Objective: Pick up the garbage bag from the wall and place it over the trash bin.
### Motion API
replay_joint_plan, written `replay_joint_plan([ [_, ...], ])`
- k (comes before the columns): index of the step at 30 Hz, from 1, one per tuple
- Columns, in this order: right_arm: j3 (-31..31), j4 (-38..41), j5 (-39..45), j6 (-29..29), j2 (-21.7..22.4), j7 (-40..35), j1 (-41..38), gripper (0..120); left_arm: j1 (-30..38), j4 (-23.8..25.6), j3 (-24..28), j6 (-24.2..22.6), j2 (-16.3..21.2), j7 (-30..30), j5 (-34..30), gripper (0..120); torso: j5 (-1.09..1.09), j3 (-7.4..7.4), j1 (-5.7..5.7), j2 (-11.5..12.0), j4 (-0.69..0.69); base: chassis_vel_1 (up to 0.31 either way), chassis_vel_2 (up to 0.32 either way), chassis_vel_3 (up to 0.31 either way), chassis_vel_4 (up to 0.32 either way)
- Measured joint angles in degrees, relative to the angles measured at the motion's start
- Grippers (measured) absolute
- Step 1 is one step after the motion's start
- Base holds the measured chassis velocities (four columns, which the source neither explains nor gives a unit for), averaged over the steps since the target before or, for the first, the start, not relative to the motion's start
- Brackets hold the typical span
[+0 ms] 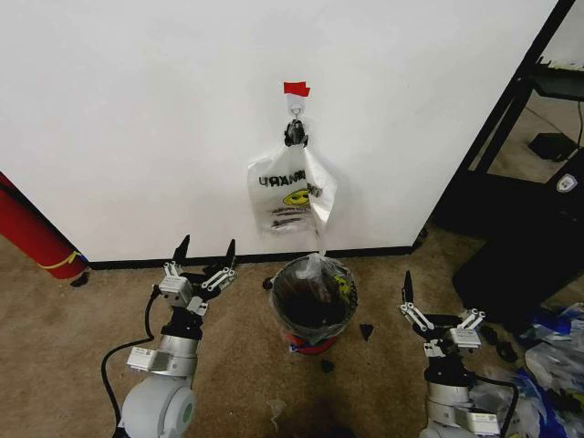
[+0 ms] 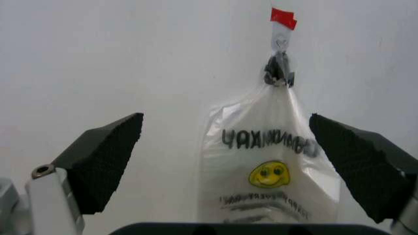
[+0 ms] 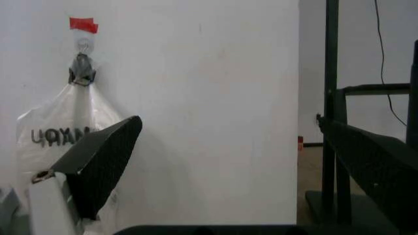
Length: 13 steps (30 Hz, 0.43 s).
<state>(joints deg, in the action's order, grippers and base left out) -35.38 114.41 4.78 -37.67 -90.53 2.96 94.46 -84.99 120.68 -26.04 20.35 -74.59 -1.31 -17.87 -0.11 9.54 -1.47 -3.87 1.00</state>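
Observation:
The garbage bag [image 1: 292, 192] hangs from a small hook [image 1: 295, 132] on the white wall [image 1: 137, 109], under a strip of red tape [image 1: 296, 88]. It is thin white plastic with a yellow smiley, and its black print reads reversed from here. Directly below stands the trash bin [image 1: 283, 321], black mesh with a red base, with another plastic bag [image 1: 330, 283] lining it. My left gripper [image 1: 206, 246] is open, low and left of the bin, facing the garbage bag [image 2: 267, 166]. My right gripper [image 1: 443, 301] is open, right of the bin.
A red cylinder [image 1: 32, 233] leans at the far left by the black baseboard [image 1: 182, 263]. A black metal frame [image 1: 511, 109] and dark equipment stand to the right. Crumpled plastic [image 1: 547, 356] lies on the carpet at the right, and small black scraps [image 1: 365, 330] lie near the bin.

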Motion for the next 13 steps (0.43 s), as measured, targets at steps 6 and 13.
replay_joint_plan([
  [6, 0.15, 0.72, 0.21, -0.15, -0.27, 0.01, 0.1, 100, -0.38, 0.46, -0.7, 0.02, 0.01, 0.37, 0.06, 100, 0.0, 0.0, 0.0, 0.0, 0.0, 0.0, 0.0, 0.0, 0.0],
  [13, 0.18, 0.86, -0.08, -0.1, -0.68, 0.08, -0.29, 100, -0.55, 0.68, -0.77, -0.12, -0.05, 0.47, 0.1, 100, 0.0, 0.0, 0.0, 0.0, 0.0, 0.0, 0.0, 0.0, 0.0],
])
